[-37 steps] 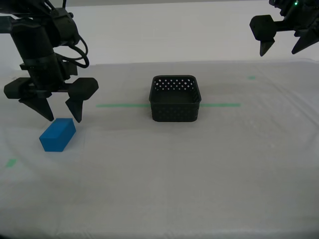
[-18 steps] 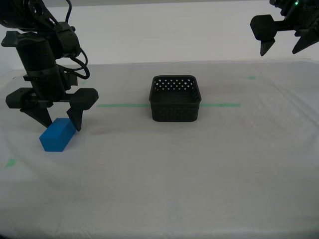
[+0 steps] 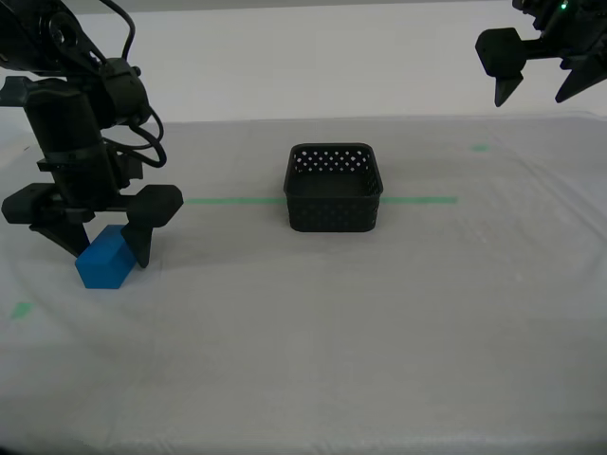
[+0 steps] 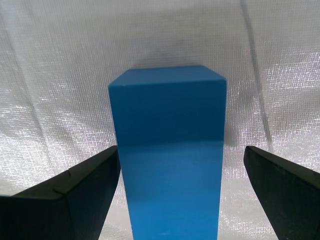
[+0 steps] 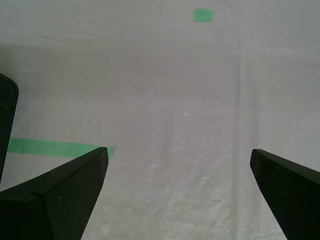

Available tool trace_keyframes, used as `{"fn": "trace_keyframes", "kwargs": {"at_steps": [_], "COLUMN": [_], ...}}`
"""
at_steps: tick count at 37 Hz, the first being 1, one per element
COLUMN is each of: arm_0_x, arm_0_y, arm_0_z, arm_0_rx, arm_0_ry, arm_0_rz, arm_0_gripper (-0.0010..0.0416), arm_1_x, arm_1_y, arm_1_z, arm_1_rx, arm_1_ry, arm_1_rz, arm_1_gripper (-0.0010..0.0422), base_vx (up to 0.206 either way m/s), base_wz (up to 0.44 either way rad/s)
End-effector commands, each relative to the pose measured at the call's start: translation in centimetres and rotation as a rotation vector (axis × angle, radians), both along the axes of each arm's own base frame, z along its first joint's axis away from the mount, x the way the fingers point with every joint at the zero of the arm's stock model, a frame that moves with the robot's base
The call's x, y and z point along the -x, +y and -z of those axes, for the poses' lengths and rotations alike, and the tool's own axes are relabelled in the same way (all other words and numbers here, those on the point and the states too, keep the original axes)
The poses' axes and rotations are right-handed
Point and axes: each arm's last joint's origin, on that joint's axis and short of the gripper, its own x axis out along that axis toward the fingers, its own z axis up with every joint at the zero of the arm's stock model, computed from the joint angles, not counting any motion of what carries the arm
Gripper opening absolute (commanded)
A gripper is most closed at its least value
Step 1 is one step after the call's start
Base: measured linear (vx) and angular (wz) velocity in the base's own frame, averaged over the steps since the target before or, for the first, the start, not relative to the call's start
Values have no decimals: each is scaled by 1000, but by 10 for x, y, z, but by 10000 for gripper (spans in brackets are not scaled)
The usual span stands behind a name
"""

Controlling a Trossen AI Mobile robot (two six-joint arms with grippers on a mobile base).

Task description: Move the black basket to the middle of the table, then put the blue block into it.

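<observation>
The black basket (image 3: pixel 334 188) stood upright near the middle of the table (image 3: pixel 379 322), astride the green tape line (image 3: pixel 232 200), so the first part of the task looked done as far as the exterior view showed. It appeared empty, though its floor was only partly visible. The blue block (image 3: pixel 103 262) lay on the cloth toward the exterior view's left, well apart from the basket, so the second part remained. The second gripper (image 3: pixel 106 245) was down over the block with its jaws spread to either side; in the second wrist view the blue block (image 4: pixel 170 150) sat between the fingers (image 4: pixel 75 200), one close to its face and the other clearly apart, not yet clamping. The first gripper (image 3: pixel 541 87) hung high at the exterior view's upper right, jaws open and holding nothing, above bare cloth and a small green tape mark (image 5: pixel 203 15). Closing on the block, lifting, carrying and releasing it in the basket were judged still to come.
</observation>
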Motion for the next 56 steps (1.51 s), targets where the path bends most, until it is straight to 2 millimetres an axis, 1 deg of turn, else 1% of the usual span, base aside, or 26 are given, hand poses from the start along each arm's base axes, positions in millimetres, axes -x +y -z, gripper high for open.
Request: {"fn": "trace_keyframes", "kwargs": {"at_steps": [1,4,7,29,36,40,43,56], "arm_0_x": [0,0,0,0,0,0,0,0], "arm_0_y": [0,0,0,0,0,0,0,0], "arm_0_z": [0,0,0,0,0,0,0,0], "arm_0_rx": [1,1,1,1,1,1,1,1], "arm_0_ry": [-2,-2,-2,-2,-2,-2,-2,-2], "arm_0_rz": [-2,-2,-2,-2,-2,-2,-2,-2], "arm_0_gripper": [398,398,399,399,399,398,398,398], "arm_1_x": [0,0,0,-1,-1,-1,-1,0], "arm_1_y": [0,0,0,0,0,0,0,0], "arm_1_z": [0,0,0,0,0,0,0,0], "arm_1_rx": [-1,0,0,3,5,5,5,11], "arm_1_ry": [0,-2,-3,-7,-11,-12,-12,6], "arm_1_rz": [-18,-21,-21,-63,-81,-85,-83,-80], "arm_1_gripper": [332,320,297,56,-4,5,-4,-1], "base_vx": [0,0,0,0,0,0,0,0], "base_wz": [0,0,0,0,0,0,0,0]}}
